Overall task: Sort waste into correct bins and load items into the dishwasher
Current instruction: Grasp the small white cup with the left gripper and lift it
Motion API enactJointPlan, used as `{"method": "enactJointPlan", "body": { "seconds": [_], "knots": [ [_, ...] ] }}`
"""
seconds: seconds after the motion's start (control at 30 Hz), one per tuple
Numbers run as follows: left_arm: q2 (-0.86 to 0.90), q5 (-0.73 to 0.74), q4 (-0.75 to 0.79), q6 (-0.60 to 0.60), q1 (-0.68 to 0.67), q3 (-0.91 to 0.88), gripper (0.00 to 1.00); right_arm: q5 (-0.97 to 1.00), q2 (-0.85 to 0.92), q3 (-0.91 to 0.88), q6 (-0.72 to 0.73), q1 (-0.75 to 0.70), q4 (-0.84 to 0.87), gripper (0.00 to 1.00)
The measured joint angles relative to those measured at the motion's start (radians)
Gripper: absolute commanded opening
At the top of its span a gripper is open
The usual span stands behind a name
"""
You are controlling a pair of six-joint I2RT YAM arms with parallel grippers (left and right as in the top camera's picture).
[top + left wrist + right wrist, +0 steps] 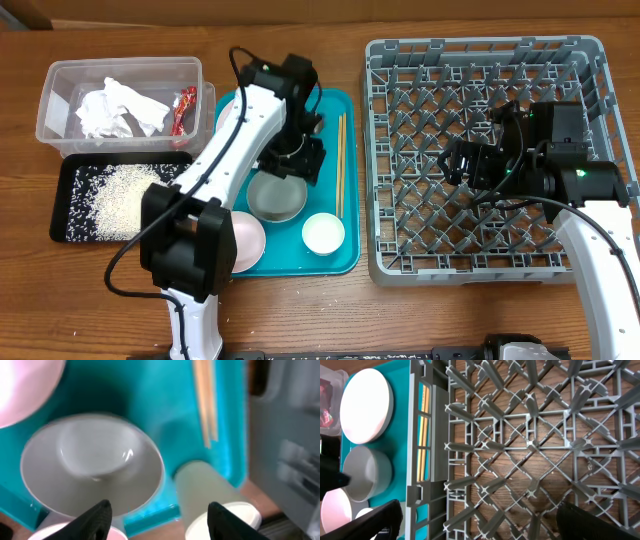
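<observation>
The white bowl (277,197) sits on the teal tray (345,255), with the small white cup (323,233), the pink plate (246,241) and the chopsticks (340,165). My left gripper (296,160) hangs open and empty just above the bowl's far rim. The left wrist view shows its fingers (160,522) spread over the bowl (92,462), the cup (215,500) and the chopsticks (205,400). My right gripper (466,160) is open and empty over the grey dish rack (600,150). The right wrist view (480,520) shows the white plate (366,405), which the left arm hides in the overhead view.
The clear tub (60,80) at the back left holds the crumpled tissue (115,108) and the red wrapper (183,108). The black tray (62,225) in front of it holds rice (125,195). The rack wall (427,435) stands beside the teal tray.
</observation>
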Motion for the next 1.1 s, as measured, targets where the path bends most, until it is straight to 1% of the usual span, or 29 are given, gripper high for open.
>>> {"method": "enactJointPlan", "body": {
  "seconds": [0.07,0.2,0.33,0.5,0.6,0.8,0.9,1.0,1.03,1.1],
  "knots": [
    [0.000,0.023,-0.043,0.039,-0.004,0.026,0.63,0.000,0.000,0.000,0.000,0.000,0.000,1.00],
    [0.000,0.046,-0.118,0.093,-0.021,0.024,0.59,0.000,0.000,0.000,0.000,0.000,0.009,1.00],
    [0.000,0.053,-0.148,0.135,-0.055,0.020,0.59,0.000,0.000,0.000,0.000,0.000,0.010,1.00],
    [0.000,0.050,-0.129,0.173,-0.097,0.016,0.60,0.000,0.000,0.000,0.000,0.000,0.010,1.00],
    [0.000,0.041,-0.101,0.180,-0.113,-0.004,0.59,0.000,0.000,0.000,0.000,0.000,0.008,1.00],
    [0.000,0.032,-0.024,0.203,-0.117,-0.124,0.59,0.000,0.000,0.000,0.000,0.000,0.008,1.00],
    [0.000,0.040,0.004,0.216,-0.117,-0.162,0.53,0.000,0.000,0.000,0.000,0.000,0.011,1.00],
    [0.000,0.046,0.035,0.231,-0.117,-0.190,0.40,0.000,0.000,0.000,0.000,0.000,0.011,1.00],
    [0.000,0.047,0.045,0.234,-0.117,-0.198,0.37,0.000,0.000,0.000,0.000,0.000,0.011,1.00],
    [0.000,0.049,0.063,0.237,-0.117,-0.213,0.37,0.000,0.000,0.000,0.000,0.000,0.011,1.00]
  ]
}}
